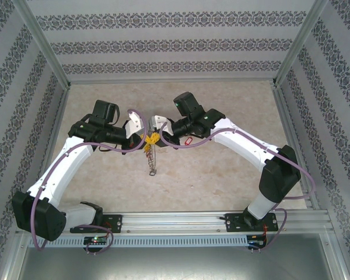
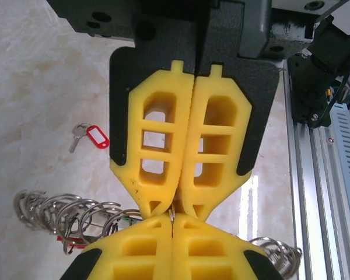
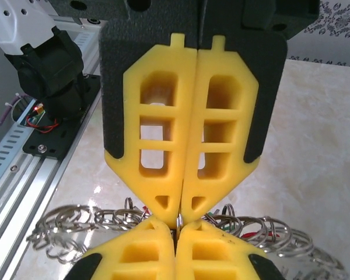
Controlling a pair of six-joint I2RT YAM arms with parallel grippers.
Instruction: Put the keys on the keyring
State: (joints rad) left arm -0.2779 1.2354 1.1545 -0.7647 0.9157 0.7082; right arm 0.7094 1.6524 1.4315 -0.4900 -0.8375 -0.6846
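My two grippers meet tip to tip above the middle of the table. The left gripper (image 1: 146, 136) (image 2: 174, 207) is shut, and so is the right gripper (image 1: 158, 135) (image 3: 179, 217). Both pinch the same thin metal loop of the keyring (image 2: 172, 216) (image 3: 178, 221) between their yellow fingers. The keyring's chain of silvery rings (image 1: 152, 158) hangs down from the pinch toward the table. In the wrist views it spreads to both sides (image 2: 64, 211) (image 3: 81, 219), with small red and green tags among the rings. One key with a red tag (image 2: 94, 136) (image 1: 187, 141) lies loose on the table beside the right arm.
The marble-look tabletop (image 1: 221, 175) is bounded by patterned walls (image 1: 163, 46) at the back and sides. An aluminium rail (image 1: 181, 224) carrying both arm bases runs along the near edge.
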